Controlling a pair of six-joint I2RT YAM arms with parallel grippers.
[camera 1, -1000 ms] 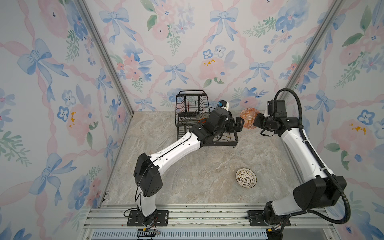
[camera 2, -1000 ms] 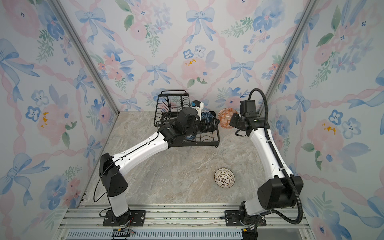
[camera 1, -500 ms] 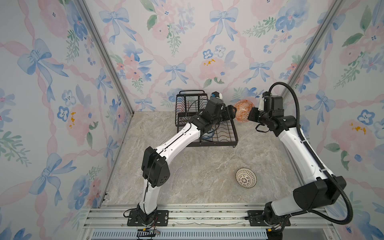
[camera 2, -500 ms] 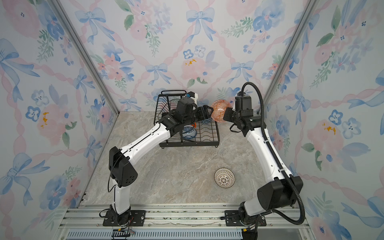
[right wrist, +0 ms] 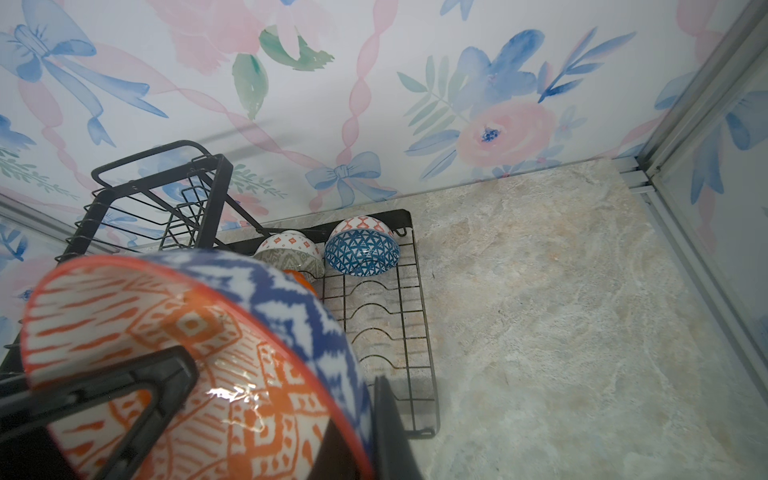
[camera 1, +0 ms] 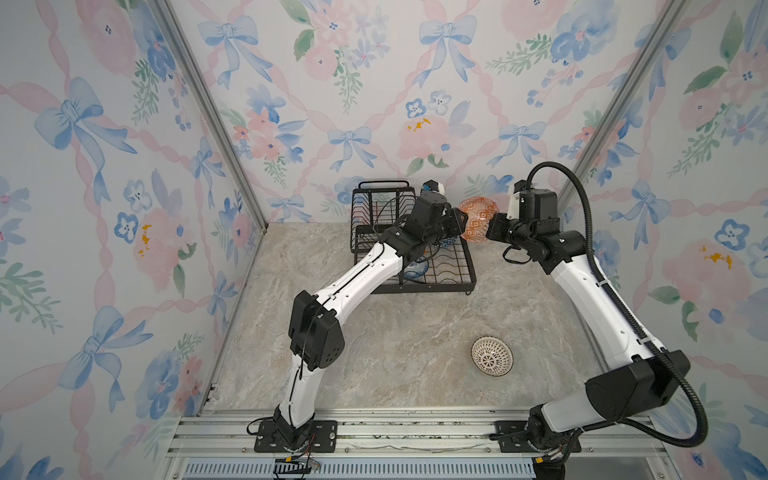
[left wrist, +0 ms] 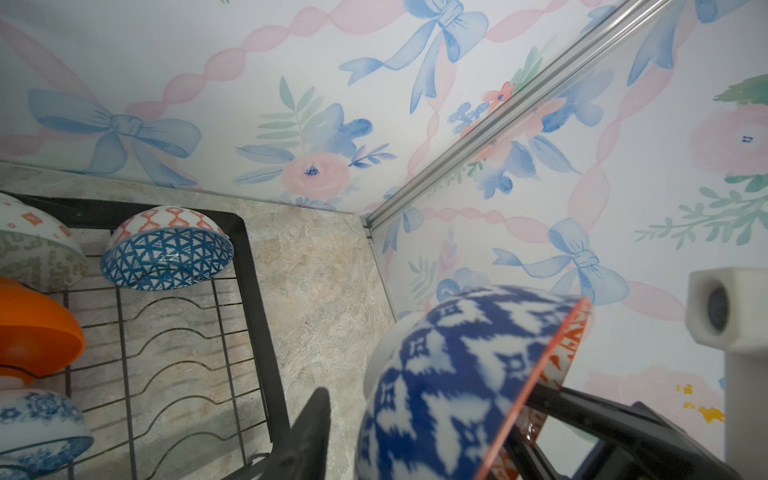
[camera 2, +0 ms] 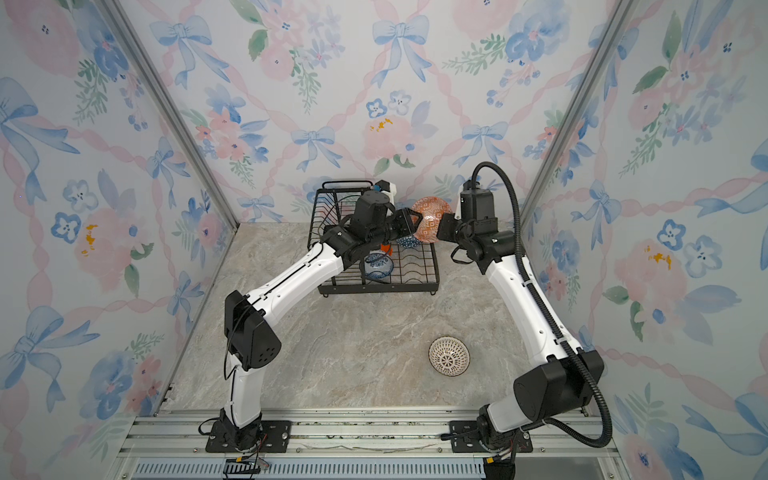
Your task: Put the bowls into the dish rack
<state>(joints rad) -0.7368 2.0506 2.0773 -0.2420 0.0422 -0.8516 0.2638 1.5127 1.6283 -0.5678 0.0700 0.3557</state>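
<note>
The orange-red patterned bowl (camera 1: 478,216) (camera 2: 430,214) hangs on edge in the air beside the dish rack's (camera 1: 469,282) (camera 2: 374,289) right side. My right gripper (camera 1: 492,226) (right wrist: 374,449) is shut on its rim, one finger inside and one on the blue outside (right wrist: 291,299). My left gripper (camera 1: 463,222) (left wrist: 428,395) straddles the same bowl (left wrist: 449,374), open, with a gap showing between one finger (left wrist: 316,432) and the bowl's base. In the rack sit the triangle-patterned (left wrist: 166,257), pale green (left wrist: 37,257), plain orange (left wrist: 33,332) and blue-floral (camera 2: 378,266) bowls.
A white bowl with dark lattice (camera 1: 491,356) (camera 2: 449,356) sits upright on the marble table at the front right. The rack's raised upper basket (right wrist: 158,195) stands at the back against the wall. The right wall's metal corner post (left wrist: 478,137) is close behind the grippers.
My left arm has moved level toward the back wall at the held bowl, its jaws narrowing around it. My right arm has brought the bowl slightly left and higher.
</note>
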